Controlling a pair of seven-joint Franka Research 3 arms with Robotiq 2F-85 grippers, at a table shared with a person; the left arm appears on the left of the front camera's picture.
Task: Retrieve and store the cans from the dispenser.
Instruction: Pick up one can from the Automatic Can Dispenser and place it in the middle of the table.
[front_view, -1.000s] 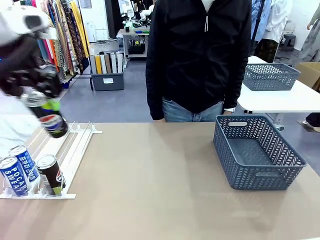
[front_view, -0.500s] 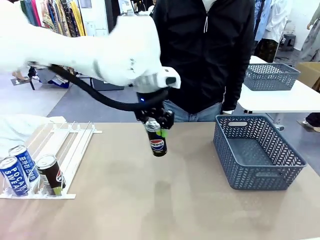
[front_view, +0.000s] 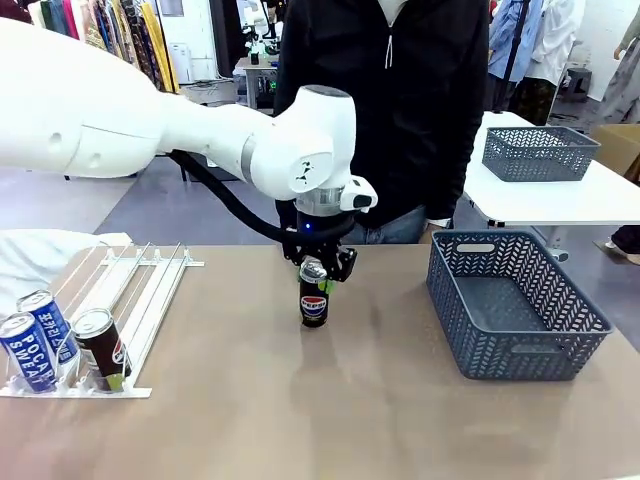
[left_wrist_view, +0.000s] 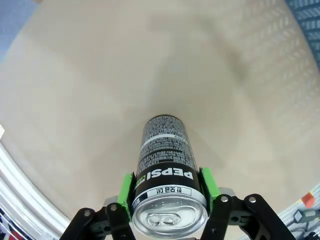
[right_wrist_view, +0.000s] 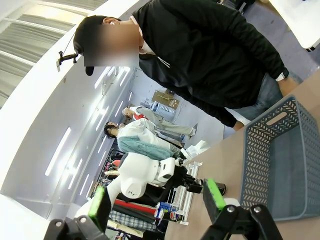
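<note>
My left gripper (front_view: 318, 270) is shut on a black Pepsi can (front_view: 314, 303), held upright at the middle of the table, at or just above the tabletop. In the left wrist view the can (left_wrist_view: 167, 160) sits between the green pads (left_wrist_view: 125, 192), its silver top towards the camera. The white dispenser (front_view: 140, 290) lies at the table's left. Two blue Pocari Sweat cans (front_view: 28, 350) and another black Pepsi can (front_view: 103, 347) rest at its low end. My right gripper (right_wrist_view: 156, 200) is open, raised off the table and holding nothing.
A grey mesh basket (front_view: 515, 300) stands on the table's right side, also visible as basket (right_wrist_view: 270, 165) in the right wrist view. A person in a black jacket (front_view: 385, 110) stands at the far edge, right behind the held can. Bare tabletop (front_view: 330, 410) lies between dispenser and basket.
My left arm has swung right from over the dispenser to the table's middle, carrying the Pepsi can, and lowered it towards the tabletop. The three cans in the dispenser have stayed put.
</note>
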